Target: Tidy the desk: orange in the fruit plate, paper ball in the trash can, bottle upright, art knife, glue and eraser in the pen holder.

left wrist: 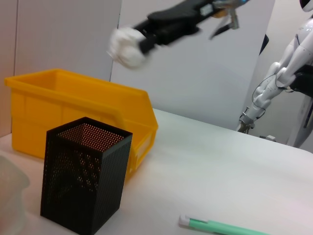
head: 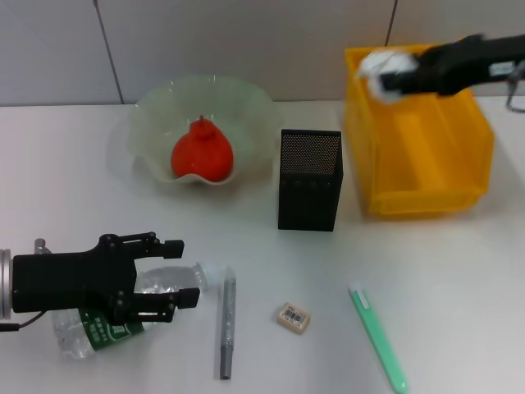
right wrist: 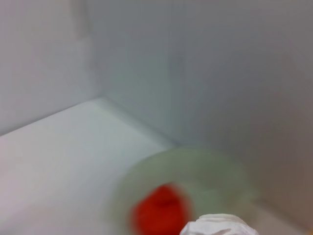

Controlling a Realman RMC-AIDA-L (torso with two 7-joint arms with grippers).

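Observation:
The orange [head: 201,153] lies in the fruit plate [head: 152,111]. My right gripper [head: 387,78] is shut on the paper ball [head: 376,61] and holds it above the back left corner of the trash can [head: 422,176]. The left wrist view shows that paper ball [left wrist: 124,46] raised over the trash can [left wrist: 73,105]. The bottle [head: 98,328] lies on its side at the front left, and my left gripper [head: 179,272] is open with a finger on each side of its neck end. The eraser [head: 293,317] rests in front of the pen holder [head: 310,180].
A grey stick [head: 227,324] lies beside the bottle's cap. A slim green tool with a white tip [head: 377,336] lies at the front right. I cannot tell which of these two is the art knife and which the glue. Another robot [left wrist: 293,73] stands beyond the table.

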